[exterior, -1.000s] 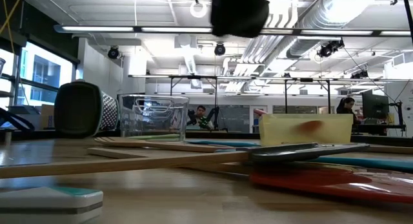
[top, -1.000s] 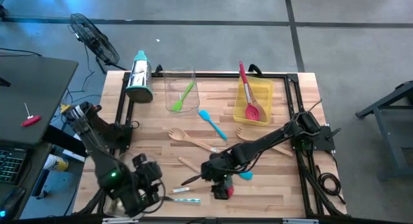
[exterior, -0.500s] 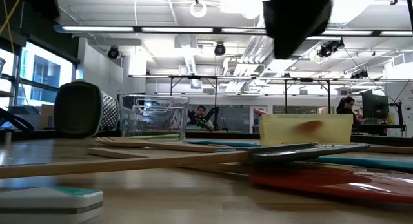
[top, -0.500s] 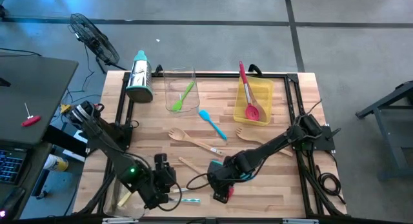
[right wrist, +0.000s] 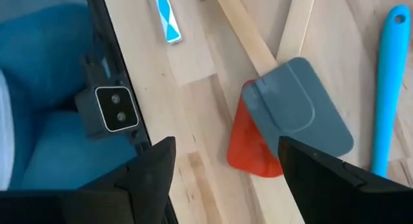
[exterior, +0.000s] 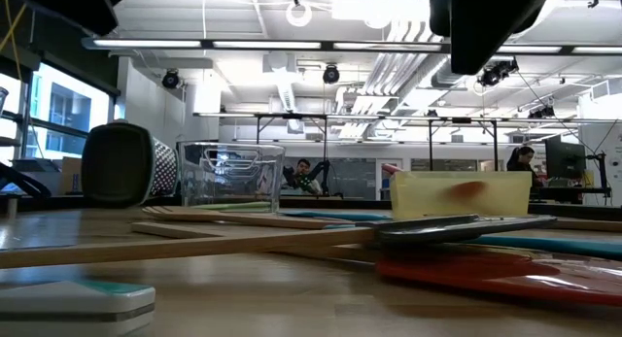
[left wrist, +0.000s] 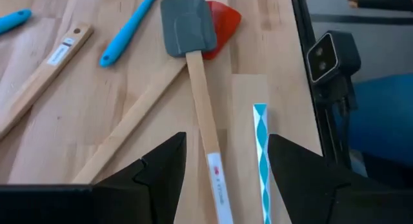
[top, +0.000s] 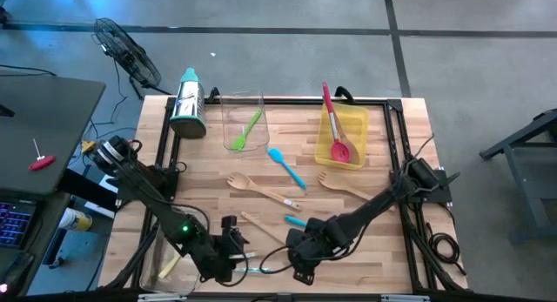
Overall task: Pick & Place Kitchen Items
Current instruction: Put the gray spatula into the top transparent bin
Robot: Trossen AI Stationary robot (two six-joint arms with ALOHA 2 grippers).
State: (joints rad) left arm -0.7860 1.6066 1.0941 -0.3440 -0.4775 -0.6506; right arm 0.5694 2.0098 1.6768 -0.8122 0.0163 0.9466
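Near the table's front edge lie a grey spatula point(left wrist: 189, 24) with a wooden handle point(left wrist: 208, 137) and, under its head, a red spatula point(right wrist: 250, 150). My left gripper point(left wrist: 222, 175) hangs open above the handle, one finger on each side, touching nothing. My right gripper point(right wrist: 227, 150) hangs open over the two heads, also apart from them. In the high view the left gripper point(top: 233, 250) and the right gripper point(top: 300, 251) stand close together. A blue spatula point(top: 287, 167) and wooden utensils point(top: 257, 190) lie mid-table.
A slim teal-and-white patterned utensil point(left wrist: 261, 156) lies beside the wooden handle. Blue handles point(left wrist: 126, 30) lie close by. A clear bin point(top: 244, 121) with a green spatula, a yellow bin point(top: 341, 135) with a red one and a steel grater point(top: 187, 104) stand at the far edge.
My left gripper has come down and toward the table's right, over the spatulas at the front edge, rolling its wrist. My right gripper has moved toward the near edge and rolled as well. Both have stayed open.
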